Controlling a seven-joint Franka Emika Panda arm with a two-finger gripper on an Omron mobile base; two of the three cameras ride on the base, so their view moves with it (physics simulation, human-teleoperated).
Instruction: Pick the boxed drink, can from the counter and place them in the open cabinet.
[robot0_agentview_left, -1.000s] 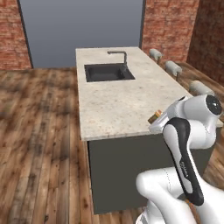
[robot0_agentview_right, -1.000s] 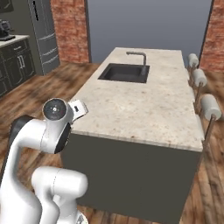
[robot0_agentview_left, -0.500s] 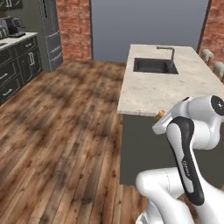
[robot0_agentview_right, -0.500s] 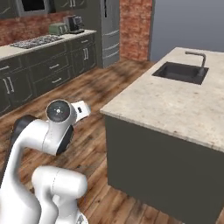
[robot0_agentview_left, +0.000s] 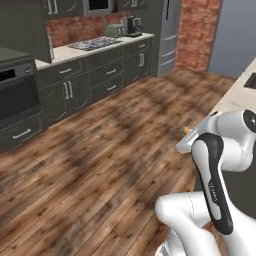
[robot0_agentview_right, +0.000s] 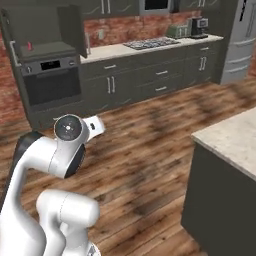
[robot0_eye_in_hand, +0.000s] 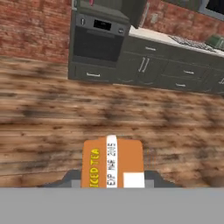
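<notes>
The boxed drink (robot0_eye_in_hand: 113, 164), an orange carton with a white label strip, fills the bottom middle of the hand view. My gripper (robot0_eye_in_hand: 113, 180) is shut on it, with a dark finger (robot0_eye_in_hand: 72, 177) on each side. A sliver of the carton (robot0_agentview_left: 186, 131) peeks out past the arm's wrist in the left base view. The open cabinet (robot0_agentview_right: 47, 25) is a dark bay above the wall oven at the far left. The red can (robot0_agentview_right: 29, 46) stands on its shelf. The counter (robot0_agentview_right: 231, 137) is at my right; its corner (robot0_agentview_left: 234, 96) also shows.
A wall oven (robot0_eye_in_hand: 97, 43) stands under the open cabinet. Dark drawer units (robot0_agentview_right: 150, 77) with a beige top and stove (robot0_agentview_right: 150, 44) run along the brick wall, ending at a steel fridge (robot0_agentview_right: 241, 40). Wooden floor (robot0_agentview_left: 100, 150) stretches between me and them.
The whole picture has swung: the base has turned left, so the island with its sink slid off to the right and the kitchen wall came into view. The carton stays held.
</notes>
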